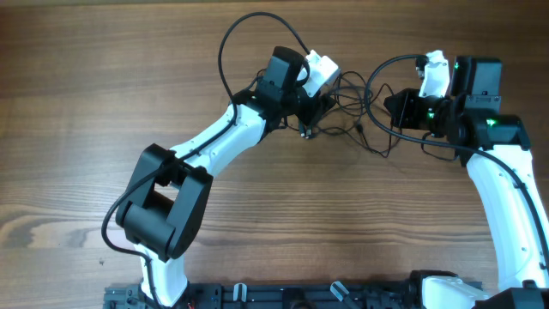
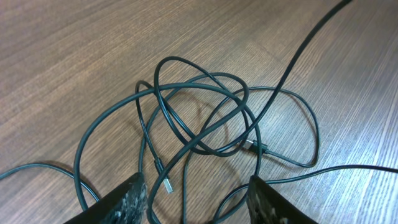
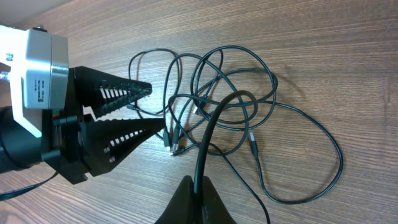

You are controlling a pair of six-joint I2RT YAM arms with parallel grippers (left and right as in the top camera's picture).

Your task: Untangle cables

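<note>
The right pincer (image 3: 194, 186) is clamped on one raised strand of the cables (image 2: 239, 93), whose knot lies on the worktop (image 2: 74, 50) just ahead of the open, empty left pincer (image 2: 196, 182): seemingly mid-untangling, with the left likely needing next to seize a single loop and draw it clear.

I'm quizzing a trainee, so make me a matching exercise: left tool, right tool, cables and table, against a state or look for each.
1 left tool
2 right tool
3 cables
4 table

a brown wood grain
b shut on a strand
c open, facing the tangle
d black, looped together

Pairs: 1c, 2b, 3d, 4a
</note>
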